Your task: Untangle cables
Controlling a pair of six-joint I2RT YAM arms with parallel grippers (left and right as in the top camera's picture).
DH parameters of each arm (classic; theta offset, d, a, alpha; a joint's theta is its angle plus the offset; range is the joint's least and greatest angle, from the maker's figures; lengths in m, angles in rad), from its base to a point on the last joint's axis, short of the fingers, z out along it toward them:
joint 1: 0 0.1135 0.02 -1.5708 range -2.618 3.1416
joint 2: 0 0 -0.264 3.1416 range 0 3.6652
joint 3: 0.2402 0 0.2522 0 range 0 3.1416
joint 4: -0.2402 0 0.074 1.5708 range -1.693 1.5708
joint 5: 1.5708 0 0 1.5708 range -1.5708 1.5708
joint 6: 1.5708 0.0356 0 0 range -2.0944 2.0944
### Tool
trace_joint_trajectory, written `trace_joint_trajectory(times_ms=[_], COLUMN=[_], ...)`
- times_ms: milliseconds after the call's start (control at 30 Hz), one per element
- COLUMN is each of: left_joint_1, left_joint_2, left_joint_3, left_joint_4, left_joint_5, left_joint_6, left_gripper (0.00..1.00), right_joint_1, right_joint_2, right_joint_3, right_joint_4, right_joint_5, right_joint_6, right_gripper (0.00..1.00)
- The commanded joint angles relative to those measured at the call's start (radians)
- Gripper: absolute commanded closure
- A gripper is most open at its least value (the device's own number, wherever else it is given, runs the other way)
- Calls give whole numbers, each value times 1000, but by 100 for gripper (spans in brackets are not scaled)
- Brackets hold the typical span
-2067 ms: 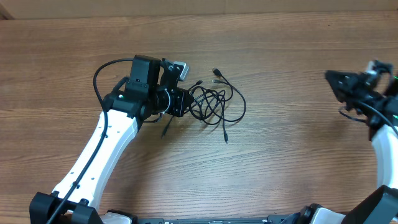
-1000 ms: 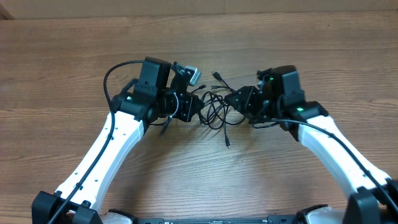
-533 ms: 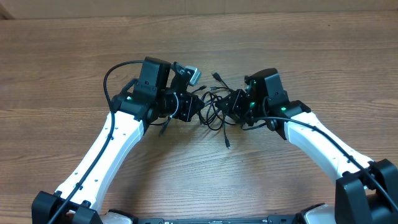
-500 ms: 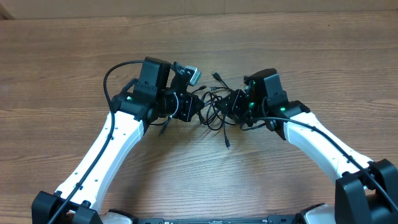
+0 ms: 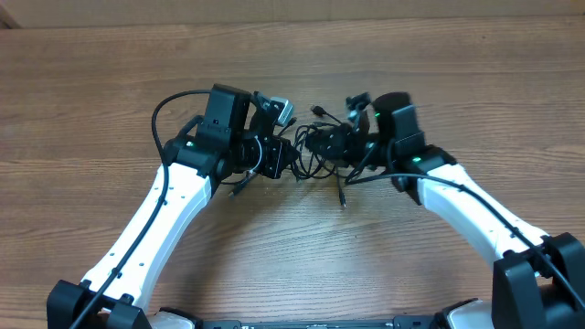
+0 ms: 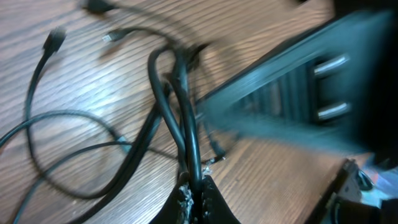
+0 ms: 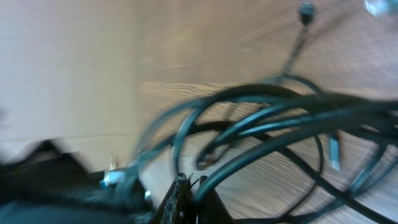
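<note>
The right gripper (image 5: 334,146) has just been clamped shut on the cables (image 5: 313,157), opposite the left gripper (image 5: 291,157), already clamped on them too. The tangle's held between both over the table (image 5: 457,73), so pulling apart can probably be started.

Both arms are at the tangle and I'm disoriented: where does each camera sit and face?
Overhead: fixed above the brown wooden table, looking straight down; both white arms show, left gripper and right gripper meeting at the thin black cables.
Left wrist: on the left arm, looking along its shut fingertips at pinched strands; right gripper blurred opposite.
Right wrist: on the right arm, looking past its fingertips at blurred loops.
Shared: the cables.
</note>
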Motion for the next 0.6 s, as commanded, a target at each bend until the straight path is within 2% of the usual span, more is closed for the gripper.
trace_joint_trajectory(times_ms=[0, 100, 200, 467, 567], left_joint_1=[-8, -8, -10, -47, -60], left_joint_2=[31, 56, 79, 131, 140], left_joint_3=[7, 5, 2, 0, 0], left_joint_4=[-29, -40, -47, -101, -137], left_joint_5=[-90, -84, -81, -61, -107], left_joint_6=[-67, -67, -67, -55, -51], left_gripper=[96, 96, 96, 96, 96], right_joint_1=[-100, -183, -273, -566, -690], right_joint_2=[-18, -18, -18, -18, -18], right_joint_3=[9, 9, 9, 10, 10], right_joint_4=[119, 246, 366, 628, 642], right_joint_5=[-318, -469, -524, -497, -430], right_joint_6=[-44, -17, 63, 200, 211], right_gripper=[96, 96, 96, 96, 96])
